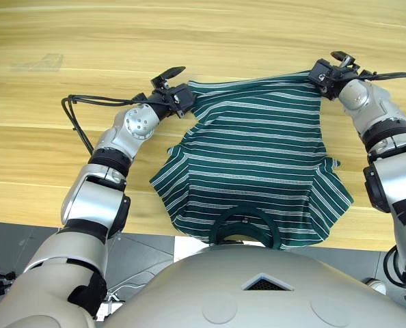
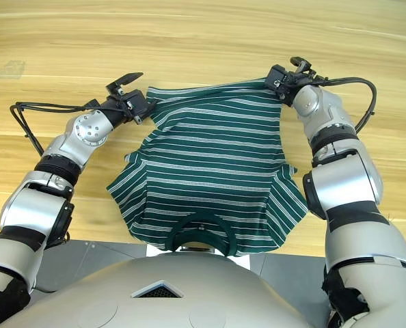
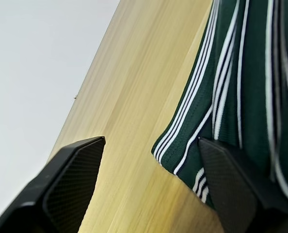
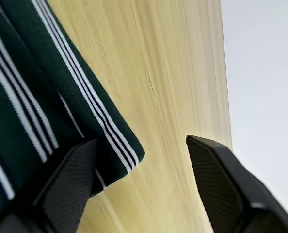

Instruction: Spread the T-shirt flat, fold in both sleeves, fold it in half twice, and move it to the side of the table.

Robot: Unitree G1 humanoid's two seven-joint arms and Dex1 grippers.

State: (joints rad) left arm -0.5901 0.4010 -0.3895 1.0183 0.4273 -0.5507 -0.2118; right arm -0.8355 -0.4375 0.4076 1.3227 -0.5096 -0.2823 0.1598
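Lying spread on wooden surface [image 1: 189, 34], collar at near edge: green white-striped T-shirt [image 1: 258, 157] | left gripper [image 1: 178, 89] at far-left hem corner, jaws apart, corner between them | right gripper [image 1: 329, 68] at far-right hem corner, jaws apart, corner between them

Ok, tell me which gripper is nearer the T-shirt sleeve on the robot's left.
Left. The left gripper sits at the hem corner on the same side of the T-shirt as that sleeve; the right gripper sits at the opposite hem corner, across the whole shirt.
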